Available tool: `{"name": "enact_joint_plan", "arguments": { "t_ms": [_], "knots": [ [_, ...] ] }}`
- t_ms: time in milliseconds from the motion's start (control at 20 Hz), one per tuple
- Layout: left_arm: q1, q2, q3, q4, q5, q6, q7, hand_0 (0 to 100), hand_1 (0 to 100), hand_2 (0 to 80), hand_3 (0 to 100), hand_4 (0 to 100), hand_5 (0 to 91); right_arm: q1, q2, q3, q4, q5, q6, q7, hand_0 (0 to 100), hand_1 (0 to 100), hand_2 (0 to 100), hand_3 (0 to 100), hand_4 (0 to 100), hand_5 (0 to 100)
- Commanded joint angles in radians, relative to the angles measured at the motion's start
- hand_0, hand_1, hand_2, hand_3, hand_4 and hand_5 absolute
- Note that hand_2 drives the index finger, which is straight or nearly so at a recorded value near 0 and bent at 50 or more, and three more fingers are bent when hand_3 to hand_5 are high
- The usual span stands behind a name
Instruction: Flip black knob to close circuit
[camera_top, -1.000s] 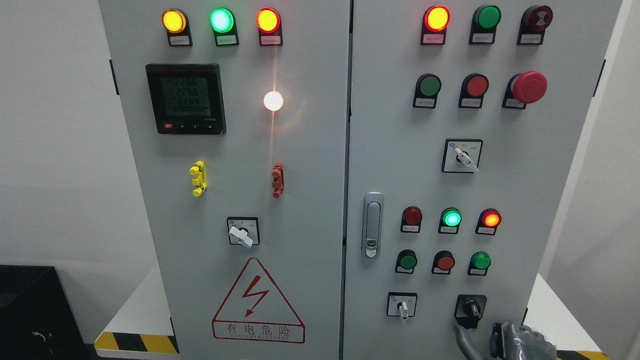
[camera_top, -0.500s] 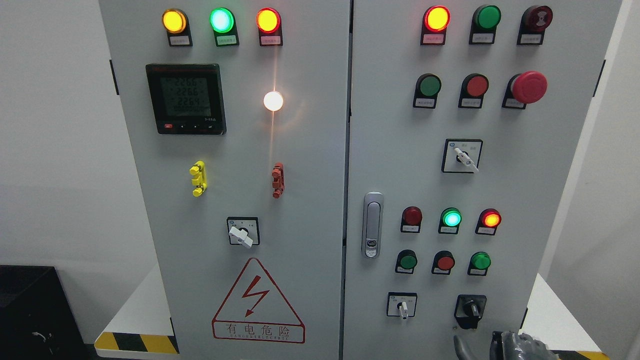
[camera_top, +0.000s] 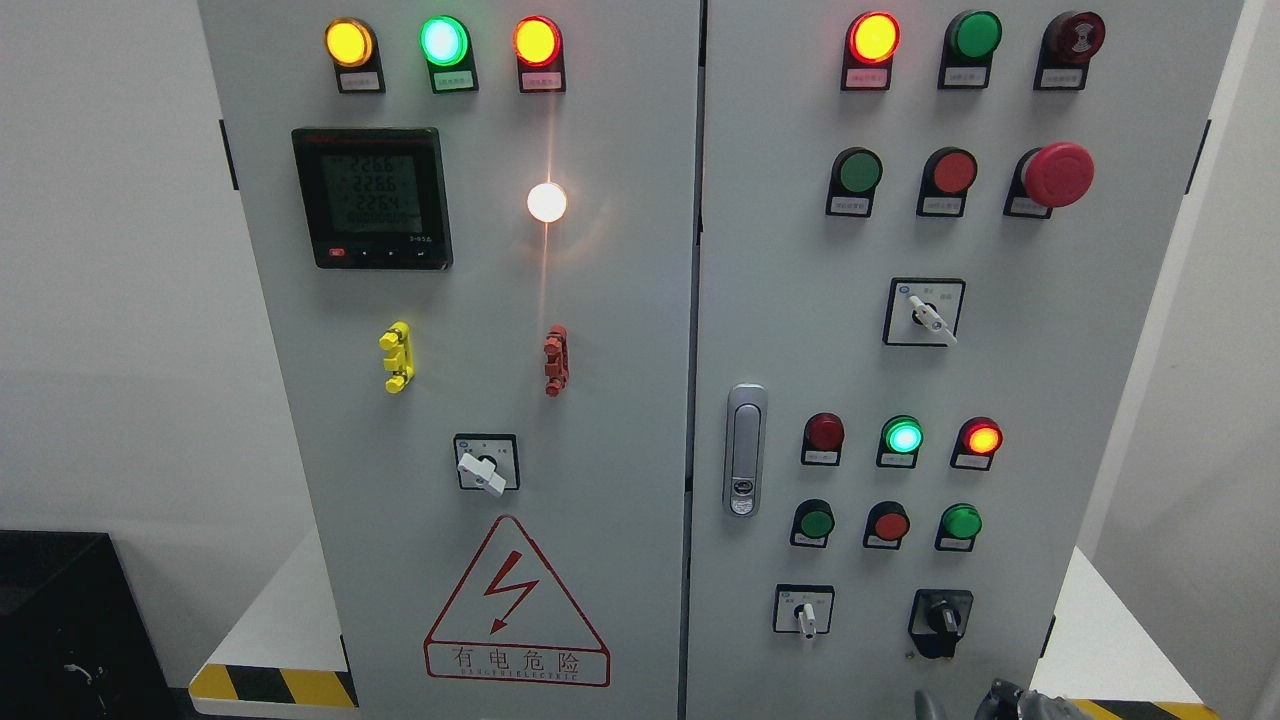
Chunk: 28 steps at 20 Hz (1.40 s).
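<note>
The black knob (camera_top: 941, 618) sits in a black square mount at the lower right of the grey cabinet's right door (camera_top: 1010, 380). Its handle points roughly downward, tilted a little. Only the top of my right hand (camera_top: 1008, 700) shows, at the bottom edge of the head view, below and slightly right of the knob and apart from it. My left arm is out of the picture.
A white selector switch (camera_top: 806, 615) is left of the knob, with rows of push buttons (camera_top: 888, 523) and lit lamps (camera_top: 903, 437) above. The door latch (camera_top: 744, 450) stands by the centre seam. A red mushroom stop button (camera_top: 1056, 174) juts out at the upper right.
My right hand has sunk from just under the knob to the bottom edge, now almost out of view. The knob and the lamps look unchanged.
</note>
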Motion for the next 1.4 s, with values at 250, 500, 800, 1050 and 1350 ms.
{"name": "enact_joint_plan", "arguments": {
  "t_ms": [250, 500, 800, 1050, 1350],
  "knots": [
    [0.023, 0.001, 0.000, -0.029, 0.000, 0.000, -0.001, 12, 56, 0.0, 0, 0, 0.0, 0.076, 0.003, 0.054, -0.077, -0.428, -0.086, -0.002, 0, 7, 44, 69, 66, 57],
    [0.023, -0.001, 0.000, -0.029, 0.000, 0.000, -0.001, 12, 56, 0.0, 0, 0, 0.0, 0.112, 0.002, 0.070, -0.108, -0.641, -0.090, 0.005, 0, 5, 35, 59, 62, 58],
    [0.023, -0.001, 0.000, -0.029, 0.000, 0.000, -0.001, 12, 56, 0.0, 0, 0, 0.0, 0.176, 0.002, 0.083, -0.151, -0.836, -0.142, 0.099, 0, 2, 20, 39, 41, 32],
    [0.023, -0.001, 0.000, -0.029, 0.000, 0.000, -0.001, 12, 56, 0.0, 0, 0, 0.0, 0.201, 0.000, 0.091, -0.157, -0.887, -0.185, 0.171, 0, 0, 9, 25, 26, 16],
    [0.023, -0.001, 0.000, -0.029, 0.000, 0.000, -0.001, 12, 56, 0.0, 0, 0, 0.0, 0.228, 0.000, 0.091, -0.169, -0.921, -0.221, 0.205, 0, 0, 0, 13, 12, 1]
  ]
}}
